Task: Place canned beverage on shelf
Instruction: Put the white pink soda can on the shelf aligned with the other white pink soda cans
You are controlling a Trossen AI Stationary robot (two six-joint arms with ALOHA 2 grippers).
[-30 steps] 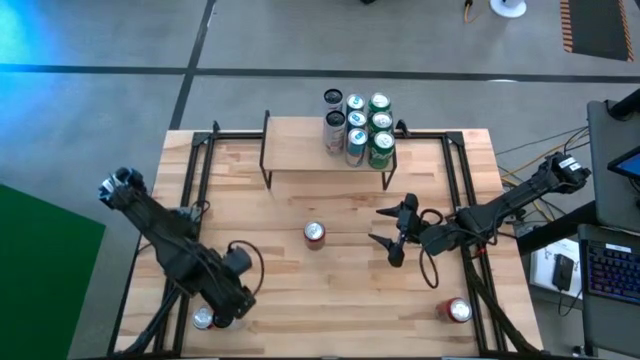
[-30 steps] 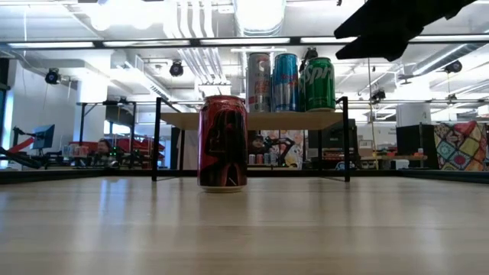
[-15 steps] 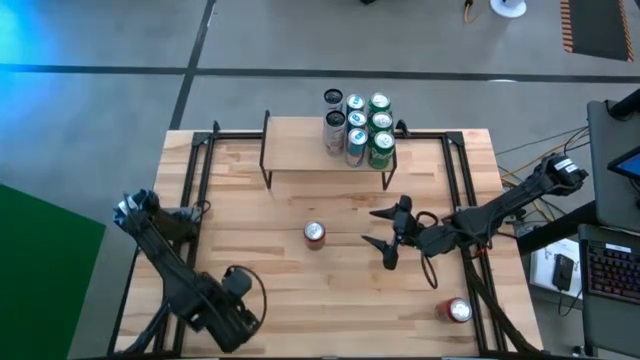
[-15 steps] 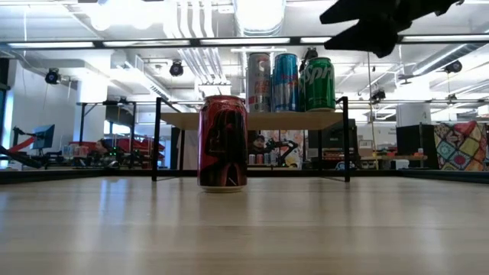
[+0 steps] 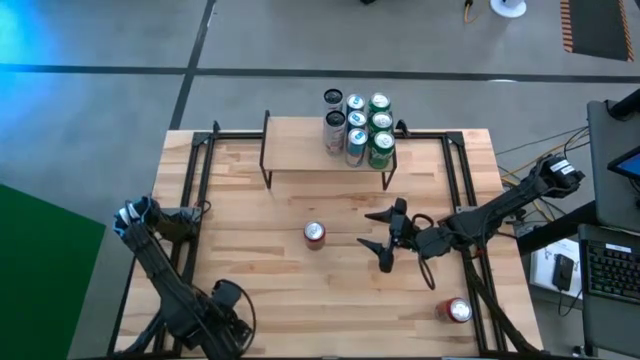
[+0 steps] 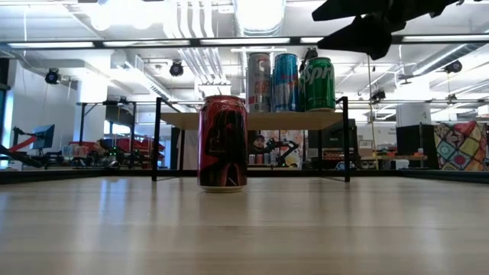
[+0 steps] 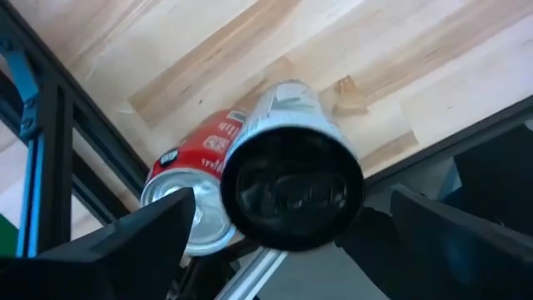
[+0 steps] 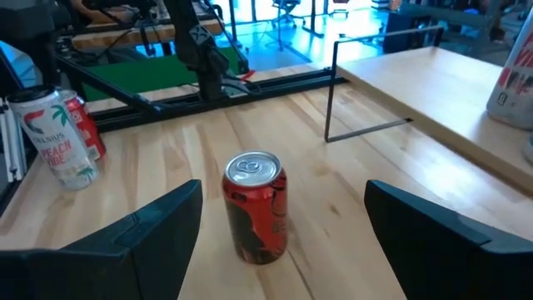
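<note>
Since a second ago the left arm has pulled further back to the near-left corner of the surface (image 5: 270,290), and the right arm has slid a bit closer to the red can (image 5: 315,233).

Right tool (image 5: 378,232) hovers just right of that red can, fingers spread wide, nothing between them. The wrist view shows the can upright on the wood between the two dark fingers, not touched.

Left tool (image 7: 283,237) is spread wide too, with a white can (image 7: 291,179) standing between its fingers and a red can standing upright right against it.

Shelf (image 5: 300,145) sits at the far edge, with a cluster of cans (image 5: 358,125) packed on its right end. One more red can (image 5: 458,310) is near the right corner.
</note>
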